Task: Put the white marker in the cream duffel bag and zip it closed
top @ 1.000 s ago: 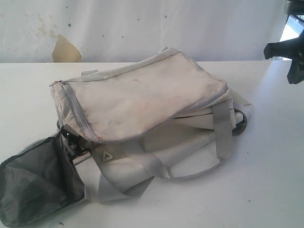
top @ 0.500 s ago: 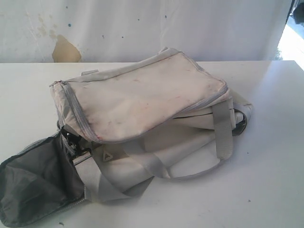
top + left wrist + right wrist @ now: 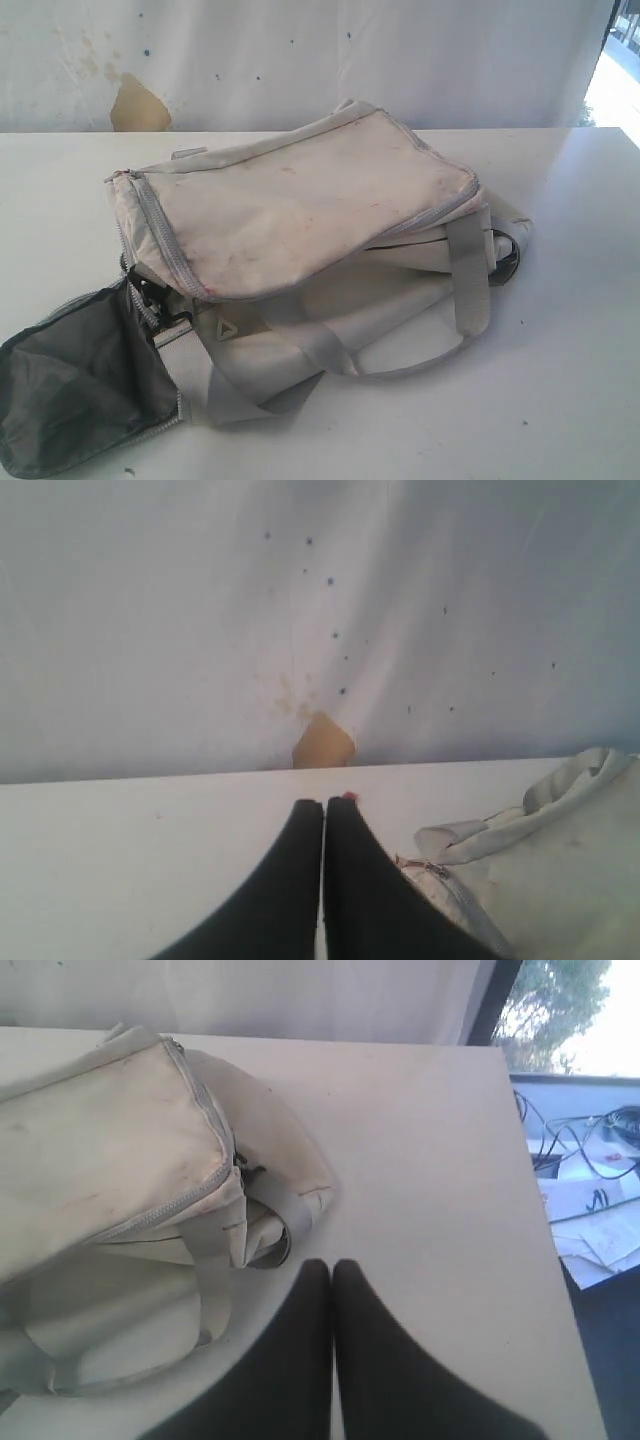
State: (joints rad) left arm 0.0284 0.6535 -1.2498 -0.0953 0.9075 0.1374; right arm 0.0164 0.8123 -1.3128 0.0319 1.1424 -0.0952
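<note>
The cream duffel bag [image 3: 300, 220] lies slumped on the white bench [image 3: 560, 380], its grey-lined end flap [image 3: 80, 390] open. The left claw [image 3: 322, 803] and the right claw [image 3: 332, 1264] are pressed fully together, empty, each over the bench beside an end of the bag.

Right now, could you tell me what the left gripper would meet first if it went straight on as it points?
Probably the white backdrop near its tan patch, though depth is unclear. The left gripper points across the table; the cream duffel bag lies aside.
</note>
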